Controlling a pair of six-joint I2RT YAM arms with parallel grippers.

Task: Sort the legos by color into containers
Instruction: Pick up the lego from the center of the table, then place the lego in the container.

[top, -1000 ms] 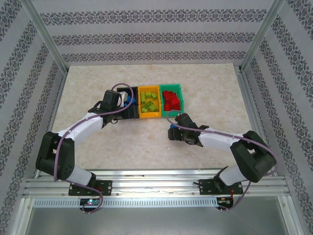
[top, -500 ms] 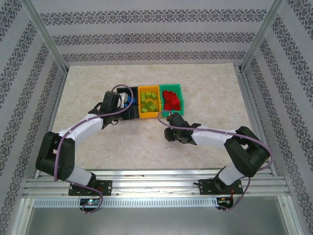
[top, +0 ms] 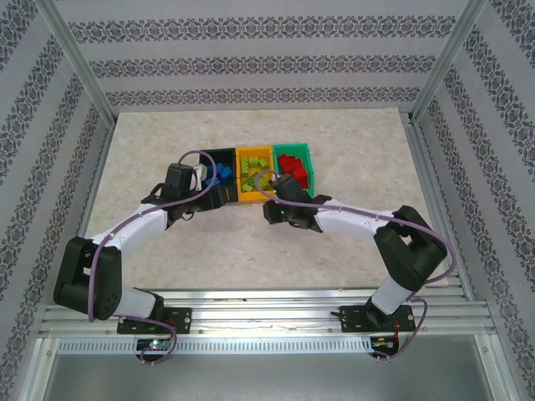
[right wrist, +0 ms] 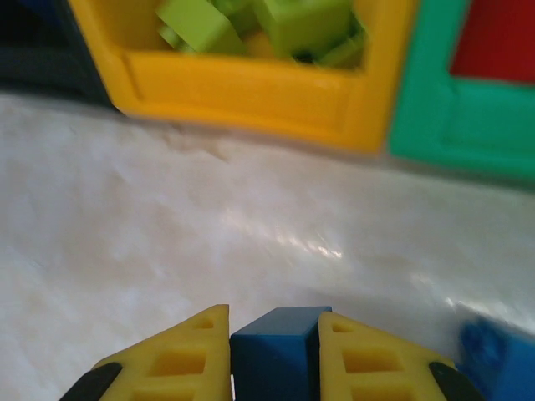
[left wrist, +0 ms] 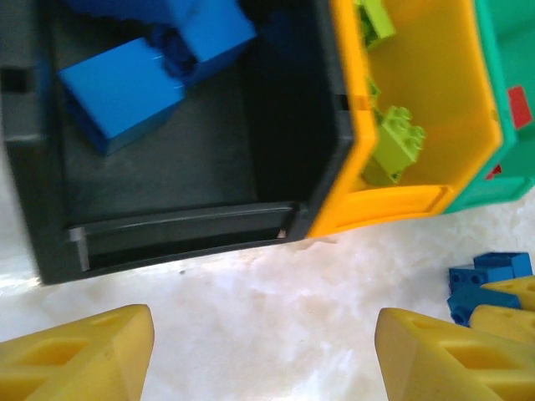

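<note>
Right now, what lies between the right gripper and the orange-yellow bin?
Nothing: in the right wrist view the table is bare from the right gripper, shut on a blue lego, to the orange-yellow bin.

Three small open-top rectangular plastic bins: one black bin (left wrist: pixel 184 234), one orange-yellow bin (left wrist: pixel 384 205), one green bin (right wrist: pixel 468 125). At least two blue studded plastic bricks (left wrist: pixel 121 92) inside the black bin. Outside the bins, a blue brick (right wrist: pixel 276 351) and a second blue brick (right wrist: pixel 493 355). Lime-green bricks (right wrist: pixel 305 21): at least three. Red bricks (top: pixel 291 170): heaped, number unclear.
</note>
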